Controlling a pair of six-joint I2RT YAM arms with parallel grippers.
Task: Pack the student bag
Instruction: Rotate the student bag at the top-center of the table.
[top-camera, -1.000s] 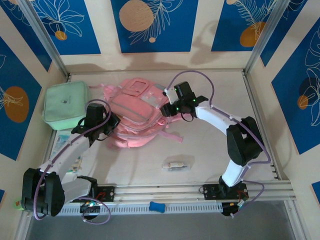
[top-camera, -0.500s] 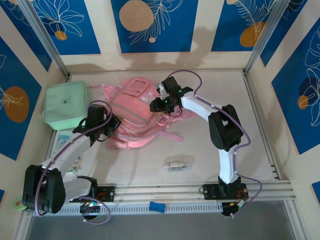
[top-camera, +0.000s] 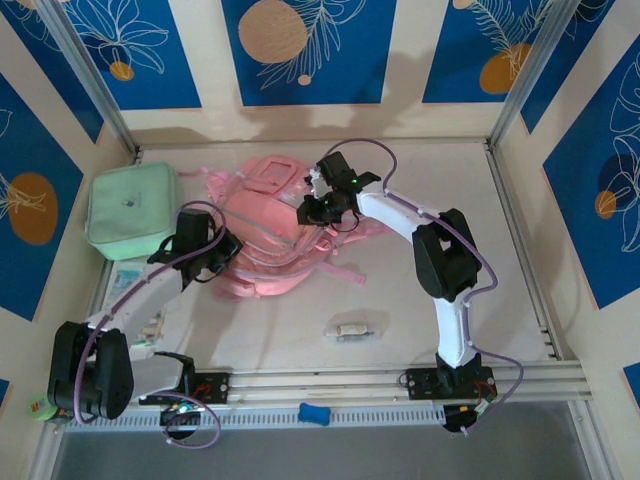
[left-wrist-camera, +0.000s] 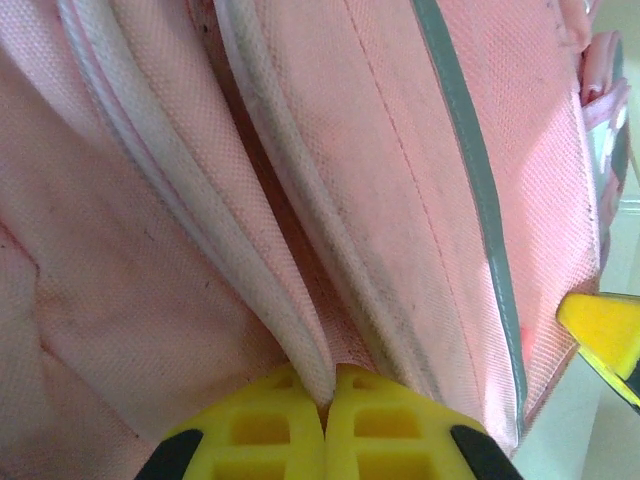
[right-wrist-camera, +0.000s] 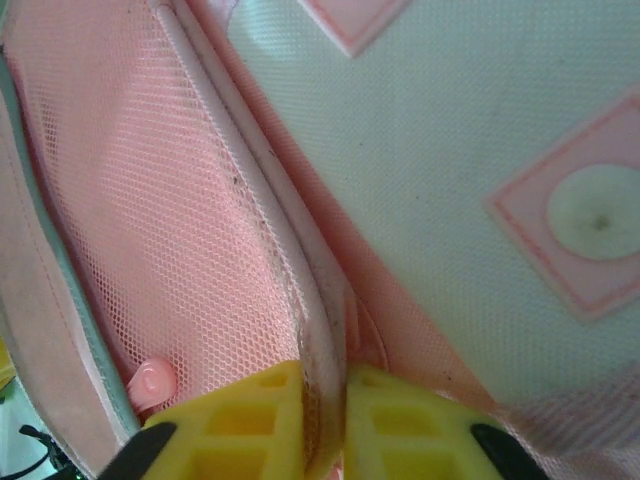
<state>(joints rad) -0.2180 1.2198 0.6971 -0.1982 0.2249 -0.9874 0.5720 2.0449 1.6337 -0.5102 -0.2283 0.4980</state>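
Top view: student bag (top-camera: 262, 228) lies flat on the table (top-camera: 430, 290), upper centre of frame, left of middle. Its straps trail toward the lower right of it.

Left gripper (top-camera: 222, 250) is at the bag's lower-left edge. Left wrist view: both yellow pads (left-wrist-camera: 262, 432) are pressed together at bottom centre, pinching a pale piping ridge (left-wrist-camera: 250, 250) that runs diagonally up to the upper left. So it's clamped on the student bag. A grey-blue trim stripe (left-wrist-camera: 470, 150) runs down the right side of that frame. The yellow piece (left-wrist-camera: 605, 338) at the right edge is a finger of the right gripper.

Right gripper (top-camera: 312, 210) is at the bag's upper-right edge. Right wrist view: pads (right-wrist-camera: 250, 425) nearly meet at bottom centre with a pink seam ridge (right-wrist-camera: 270, 210) squeezed between them, so it's also clamped on the bag fabric. Pink mesh panel (right-wrist-camera: 170, 200) sits left of the ridge, pale grey-blue panel (right-wrist-camera: 470, 120) with pink-outlined patches to the right. There's a small round pink bit (right-wrist-camera: 150, 380) on the mesh at lower left, can't tell what it is.

Other items in the top view:
- mint green zip case (top-camera: 130, 208) at left, just beside the bag
- small pale object (top-camera: 350, 330) at lower centre of the table, well apart from the bag, too small to identify
- blue item (top-camera: 313, 413) on the near rail, bottom centre
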